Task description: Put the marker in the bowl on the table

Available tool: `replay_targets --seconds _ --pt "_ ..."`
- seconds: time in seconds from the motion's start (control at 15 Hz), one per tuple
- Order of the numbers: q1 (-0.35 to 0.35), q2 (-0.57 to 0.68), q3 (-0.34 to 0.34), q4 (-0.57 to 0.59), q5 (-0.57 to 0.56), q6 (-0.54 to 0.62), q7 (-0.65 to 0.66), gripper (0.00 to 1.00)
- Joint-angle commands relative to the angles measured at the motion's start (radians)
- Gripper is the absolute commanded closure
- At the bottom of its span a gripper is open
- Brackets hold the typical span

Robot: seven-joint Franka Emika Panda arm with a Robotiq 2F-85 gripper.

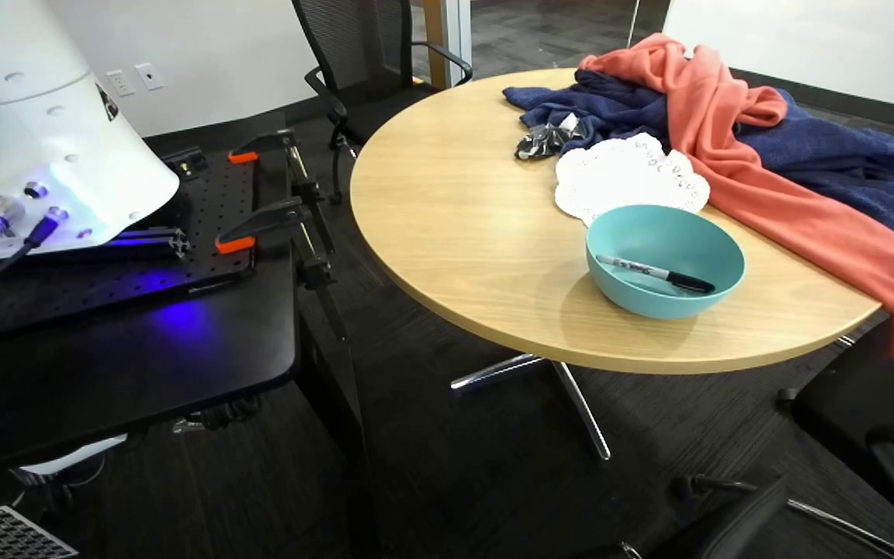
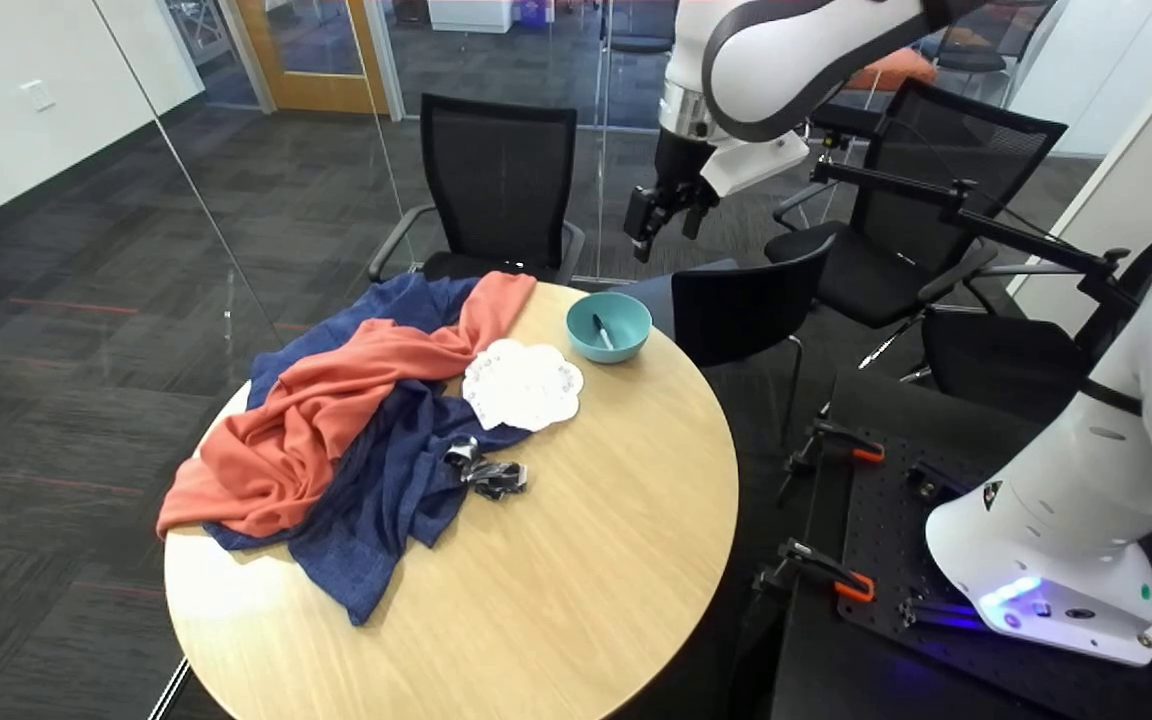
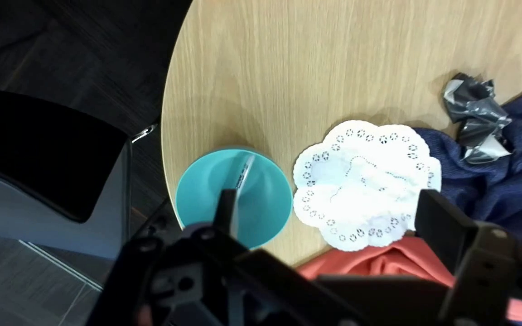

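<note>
Black two-fingered tool [image 3: 329,194] spread wide, nothing held. Slim white black-capped marker [image 3: 244,174] inside round teal bowl [image 3: 272,199], below tool, left of its midline in wrist frame; long axis steep, across closing line. Judged placed; retreat likely.

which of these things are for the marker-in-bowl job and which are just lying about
For the job: black-capped marker, inside the teal bowl; round wood-topped table; open gripper.
Just lying about: white lacy doily; coral cloth; navy cloth; crumpled black plastic.
</note>
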Motion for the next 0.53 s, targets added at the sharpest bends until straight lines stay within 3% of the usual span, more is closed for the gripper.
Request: replay_targets --seconds 0.0,0.4,0.47 --pt "0.002 0.218 -0.030 0.122 -0.001 0.074 0.041 0.00" --pt "0.009 0.451 -0.059 0.274 0.053 0.121 0.048 0.00" --pt "0.013 0.397 -0.063 0.215 0.037 0.113 0.019 0.00"
